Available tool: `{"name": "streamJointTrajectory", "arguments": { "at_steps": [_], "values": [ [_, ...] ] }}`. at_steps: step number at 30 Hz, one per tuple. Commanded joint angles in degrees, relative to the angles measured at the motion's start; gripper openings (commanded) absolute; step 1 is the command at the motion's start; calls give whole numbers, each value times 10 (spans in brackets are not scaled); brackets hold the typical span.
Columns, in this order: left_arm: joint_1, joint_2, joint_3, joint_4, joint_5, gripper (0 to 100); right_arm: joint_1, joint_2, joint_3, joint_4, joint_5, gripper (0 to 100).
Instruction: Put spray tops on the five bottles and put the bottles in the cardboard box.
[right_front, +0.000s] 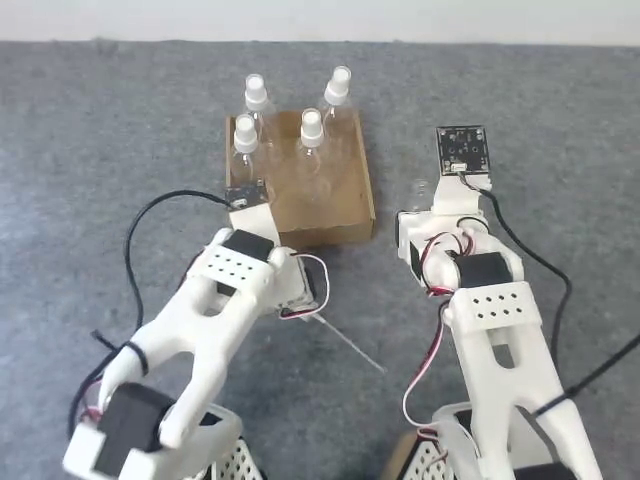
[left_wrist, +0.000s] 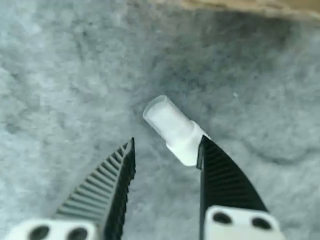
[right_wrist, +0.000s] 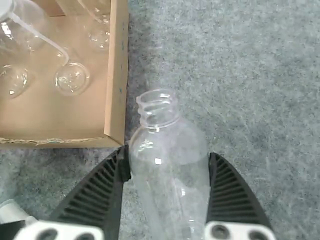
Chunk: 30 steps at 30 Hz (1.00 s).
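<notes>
A white spray top (left_wrist: 175, 131) lies on the grey carpet between the fingers of my left gripper (left_wrist: 166, 145), which is open; one finger touches its collar. Its thin dip tube (right_front: 352, 349) sticks out from under the left arm, just in front of the cardboard box (right_front: 330, 228). My right gripper (right_wrist: 167, 157) is shut on a clear bottle without a top (right_wrist: 167, 150), held beside the box's right wall (right_wrist: 118, 75). This bottle (right_front: 420, 195) shows faintly at the tip of the right arm. Several capped bottles (right_front: 312, 135) stand in the box.
Grey carpet covers the table. A black cable (right_front: 150, 215) loops to the left of the left arm. The right arm's camera board (right_front: 462, 150) sticks out beyond the bottle. Bare carpet lies to the right of the box and behind it.
</notes>
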Motion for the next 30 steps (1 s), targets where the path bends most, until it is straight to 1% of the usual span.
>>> {"name": "streamJointTrajectory", "arguments": {
  "at_steps": [1,8,11,18,25,30],
  "values": [
    [5,4,-26,-33,27,196,7,-21,-8,-12,-3,117],
    [8,4,36,-134,35,192,7,-21,-8,-12,-3,117],
    [8,4,53,-159,35,192,7,-21,-8,-11,-3,117],
    [8,4,58,-162,35,188,7,-21,-8,-10,-3,117],
    [8,4,75,-189,32,77,7,-21,-8,-10,-3,117],
    [8,4,76,-190,32,73,7,-21,-8,-10,-3,117]
  ]
}}
